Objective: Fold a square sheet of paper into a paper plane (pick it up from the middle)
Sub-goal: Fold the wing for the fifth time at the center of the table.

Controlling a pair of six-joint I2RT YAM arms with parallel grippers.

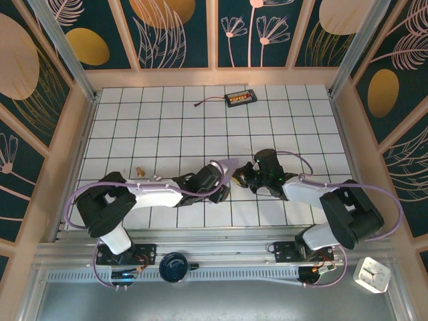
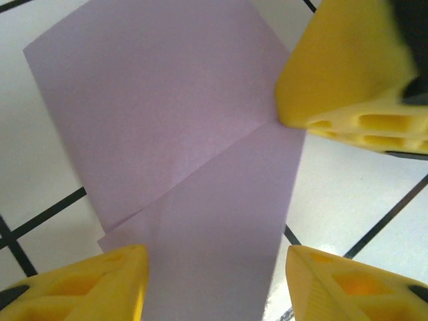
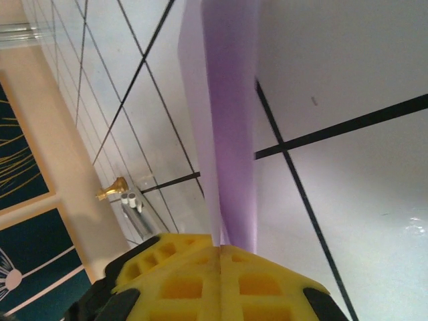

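**Item.** The square sheet of paper [image 2: 194, 127] is pale lavender, plain and unmarked. It is folded over itself, with one slanting layer edge crossing its face in the left wrist view. From above it shows as a small pale strip [image 1: 226, 164] near the middle of the white-tiled bench [image 1: 167, 120], between the two arms. In the right wrist view it rises edge-on as a narrow, shaded fold [image 3: 231, 134].

**Arms.** Both arms reach inward and low over the near half of the bench. The right pincer [image 3: 221, 257] is clenched on the sheet's edge, its yellow fingers [image 2: 341, 73] pressed together at the fold. The left pincer [image 2: 217, 271] is released, its fingers standing apart on either side of the sheet's near end.

**Limits.** From above, the wrists hide most of the sheet. It appears partly raised off the bench, but how far cannot be told. A small brass-coloured object [image 3: 112, 190] lies well to the left.
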